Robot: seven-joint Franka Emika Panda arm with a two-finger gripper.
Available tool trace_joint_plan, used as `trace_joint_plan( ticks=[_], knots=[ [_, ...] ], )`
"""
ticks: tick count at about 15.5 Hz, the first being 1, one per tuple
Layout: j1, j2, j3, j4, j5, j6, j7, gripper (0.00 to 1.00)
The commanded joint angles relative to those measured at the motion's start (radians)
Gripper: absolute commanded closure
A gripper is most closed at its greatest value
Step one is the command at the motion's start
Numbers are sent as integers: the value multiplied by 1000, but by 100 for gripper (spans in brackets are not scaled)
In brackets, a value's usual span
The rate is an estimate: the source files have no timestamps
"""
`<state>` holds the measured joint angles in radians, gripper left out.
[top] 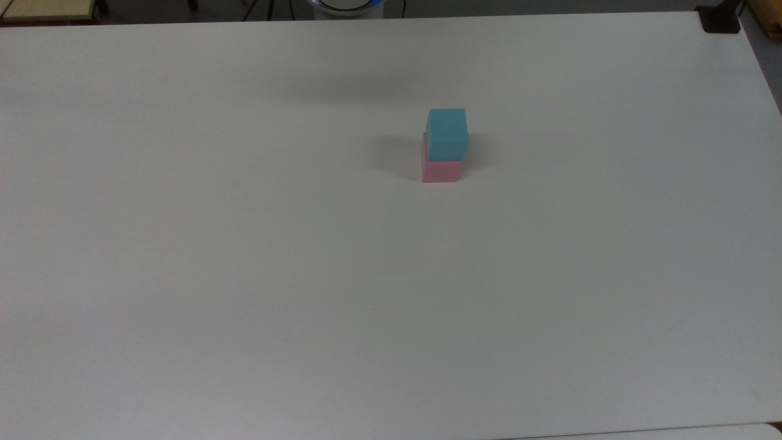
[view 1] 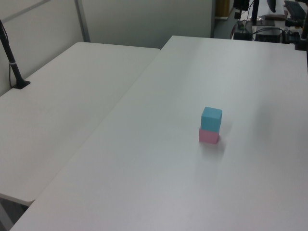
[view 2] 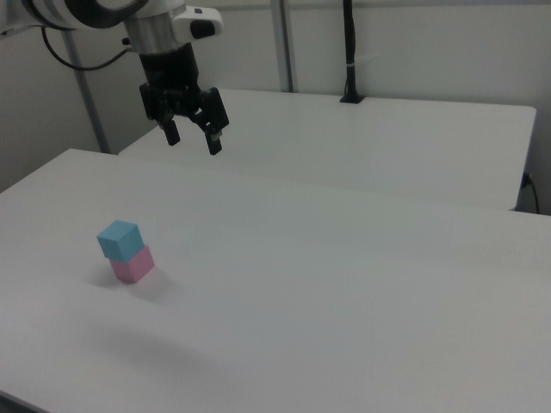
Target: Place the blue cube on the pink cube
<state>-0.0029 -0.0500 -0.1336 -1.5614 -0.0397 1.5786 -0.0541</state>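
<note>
Blue cube (top: pixel 448 132) sits stacked on the pink cube (top: pixel 440 169), slightly offset toward the top view's right, both on a wide white table (top: pixel 244 275), a bit right of centre and in the upper half of the top view. In the left view the stack, blue cube (view 1: pixel 211 118) over pink cube (view 1: pixel 209 135), is right of centre; a second white table (view 1: pixel 62 110) butts against the first on the left view's left, with a black pole (view 1: pixel 12 62) clamped at its far left edge. Grey partition walls behind, cluttered desk gear in the upper right corner. In the right view the stack is at lower left, blue (view 2: pixel 119 238) on pink (view 2: pixel 133 263). The gripper (view 2: pixel 192 138) hangs in the upper left of the right view, well above and apart from the cubes, fingers spread, empty. Another black post (view 2: pixel 350 52) stands on the far table at upper centre.
</note>
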Motion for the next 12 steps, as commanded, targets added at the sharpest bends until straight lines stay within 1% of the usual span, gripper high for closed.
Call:
trace_joint_plan(
  ticks=[1, 4, 6, 9, 12],
  knots=[
    [11, -2, -29, 7, 3, -15, -7, 0],
    [20, -4, -29, 7, 9, -12, 91, 0],
    [18, -4, -29, 7, 9, -11, 88, 0],
    [17, -2, -32, 6, 9, -20, 19, 0],
    [17, -4, -32, 6, 11, -20, 25, 0]
  ],
)
